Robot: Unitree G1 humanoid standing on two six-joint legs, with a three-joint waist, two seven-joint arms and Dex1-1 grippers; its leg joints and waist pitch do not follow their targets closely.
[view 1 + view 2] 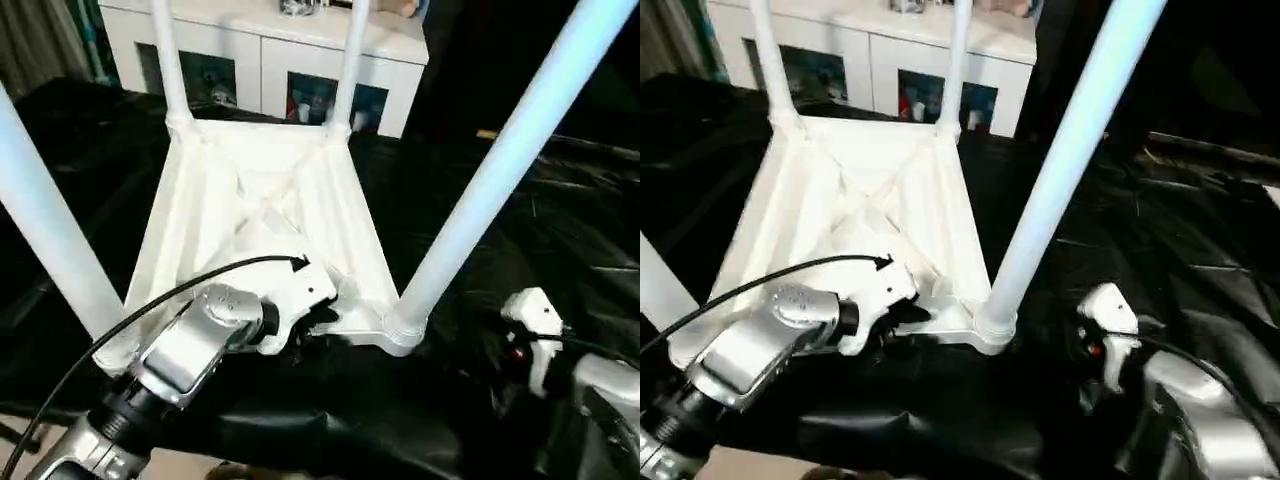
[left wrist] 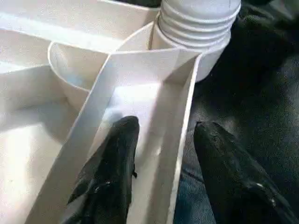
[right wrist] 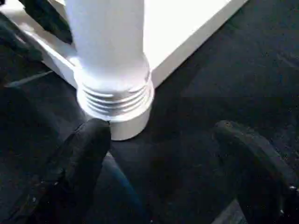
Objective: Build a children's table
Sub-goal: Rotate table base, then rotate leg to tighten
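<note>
A: Since the work table (image 1: 560, 220) under its black cloth is the biggest thing here, start there — where does the children's table (image 1: 265, 215) sit on it?

B: Upside down on the cloth, ribbed underside up, all four legs standing in their corner sockets. A white cabinet (image 1: 270, 50) stands behind it.

A: How would you expect it to handle?

B: Light, I'd judge, being hollow white plastic, and fairly stiff thanks to the ribs. The smooth tube legs look slippery, and being long they would lever hard on the sockets. I'd take hold at the rim wall or close to a socket, not high up a leg.

A: The near right leg (image 1: 500, 170)?

B: It rises steeply from its corner socket (image 3: 117, 109), threads showing just above the collar. Whether it is fully seated I cannot tell.

A: And the left gripper (image 2: 163, 140)?

B: At the near edge of the top beside that socket. Its black fingers (image 2: 112, 158) straddle the rim wall, one inside the channel, one outside over the cloth, partly closed with a gap left on each side; no firm pinch shows.

A: The right gripper (image 3: 159, 140)?

B: Jaws spread wide, holding nothing, low over the cloth just beside the socket.
</note>
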